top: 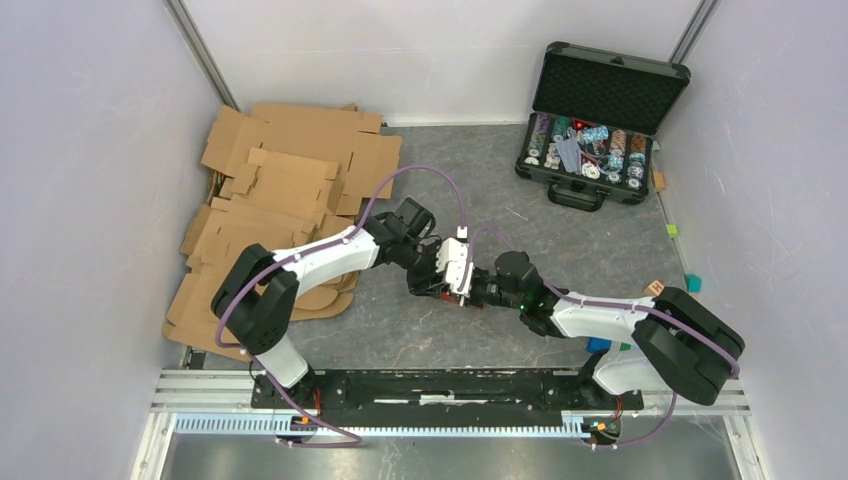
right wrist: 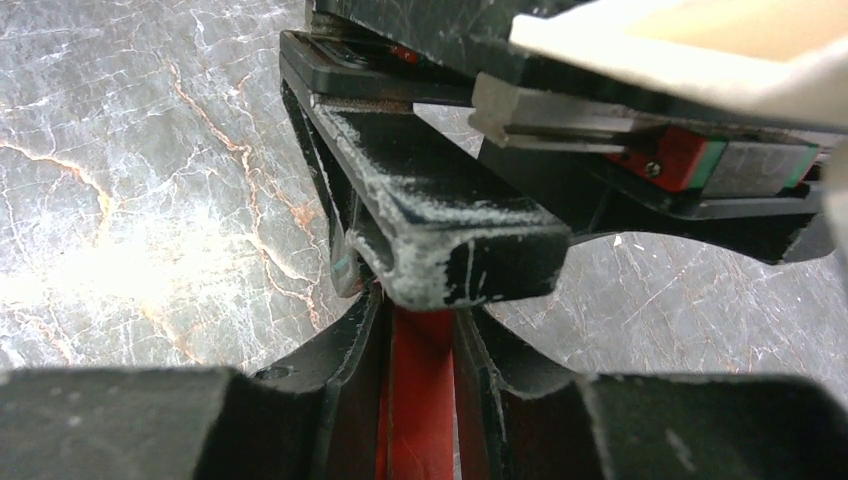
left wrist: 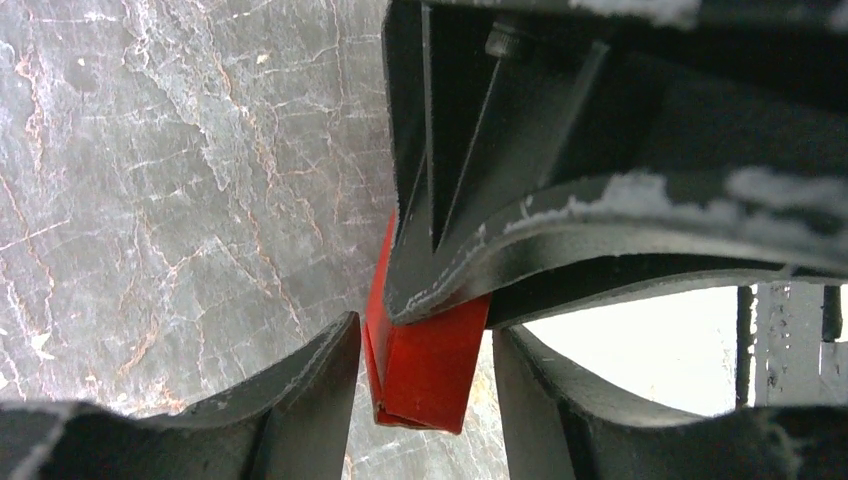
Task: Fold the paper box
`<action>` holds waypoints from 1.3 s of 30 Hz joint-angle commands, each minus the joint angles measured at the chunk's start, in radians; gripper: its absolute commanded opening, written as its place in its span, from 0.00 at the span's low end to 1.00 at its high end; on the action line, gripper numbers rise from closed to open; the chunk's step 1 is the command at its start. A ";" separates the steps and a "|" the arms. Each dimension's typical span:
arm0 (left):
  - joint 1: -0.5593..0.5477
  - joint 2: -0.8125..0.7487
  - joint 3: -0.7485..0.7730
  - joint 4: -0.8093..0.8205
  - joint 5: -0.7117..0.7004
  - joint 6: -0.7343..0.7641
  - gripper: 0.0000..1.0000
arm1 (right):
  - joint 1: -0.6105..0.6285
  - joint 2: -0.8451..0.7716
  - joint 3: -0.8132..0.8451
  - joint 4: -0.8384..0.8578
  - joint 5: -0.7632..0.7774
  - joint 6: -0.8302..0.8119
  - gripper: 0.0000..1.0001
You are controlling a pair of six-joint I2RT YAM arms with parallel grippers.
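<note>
My left arm [top: 318, 256] and right arm [top: 600, 316] wear white shells between black joints; purple cables [top: 428, 169] trail along both. My pincer fingers [left wrist: 300, 400] are black, scuffed white.

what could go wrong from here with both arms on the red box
1. The right gripper is clamped on the paper box and the left gripper flanks the same small piece. A hard squeeze may crush the thin board or crease it off its fold lines.
2. The two grippers overlap tightly, so their fingers might collide or jam.
3. If either arm pulls sideways, the paper could tear or slip out.
</note>
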 commanded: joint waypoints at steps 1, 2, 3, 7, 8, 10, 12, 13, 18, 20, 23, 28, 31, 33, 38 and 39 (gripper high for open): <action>-0.049 -0.035 -0.076 -0.036 -0.110 0.071 0.57 | -0.005 -0.002 0.014 -0.063 0.012 0.041 0.04; -0.049 -0.051 -0.081 -0.031 -0.102 0.073 0.53 | -0.006 -0.005 0.012 -0.062 0.013 0.043 0.06; -0.049 -0.057 -0.085 -0.029 -0.099 0.074 0.49 | -0.005 -0.010 0.010 -0.062 0.019 0.046 0.09; -0.049 -0.047 -0.081 -0.034 -0.132 0.063 0.40 | -0.007 -0.038 -0.003 -0.060 0.045 0.061 0.30; -0.049 -0.041 -0.078 -0.037 -0.136 0.059 0.40 | -0.008 -0.048 -0.005 -0.060 0.060 0.069 0.32; -0.051 -0.033 -0.073 -0.038 -0.142 0.051 0.40 | -0.010 -0.074 -0.010 -0.064 0.080 0.082 0.34; -0.051 -0.027 -0.070 -0.037 -0.150 0.046 0.40 | -0.014 -0.100 -0.014 -0.067 0.097 0.099 0.43; -0.051 -0.022 -0.070 -0.038 -0.155 0.043 0.39 | -0.015 -0.113 -0.016 -0.069 0.098 0.106 0.50; -0.055 0.003 -0.059 -0.041 -0.184 0.030 0.38 | -0.017 -0.192 -0.032 -0.097 0.121 0.150 0.63; -0.056 0.012 -0.055 -0.042 -0.192 0.027 0.38 | -0.021 -0.229 -0.041 -0.108 0.131 0.172 0.64; -0.058 0.013 -0.052 -0.042 -0.196 0.019 0.38 | -0.041 -0.301 -0.065 -0.113 0.163 0.226 0.64; -0.060 0.026 -0.031 -0.048 -0.210 -0.018 0.37 | -0.120 -0.420 -0.084 -0.146 0.284 0.339 0.59; -0.060 0.032 -0.026 -0.050 -0.214 -0.028 0.37 | -0.169 -0.469 -0.104 -0.143 0.303 0.374 0.58; -0.061 0.033 -0.021 -0.050 -0.226 -0.040 0.38 | -0.195 -0.490 -0.120 -0.136 0.313 0.402 0.59; -0.061 0.024 -0.019 -0.045 -0.240 -0.083 0.38 | -0.255 -0.449 -0.096 -0.179 0.293 0.512 0.60; -0.061 0.023 -0.020 -0.041 -0.249 -0.100 0.39 | -0.258 -0.429 -0.087 -0.192 0.281 0.531 0.62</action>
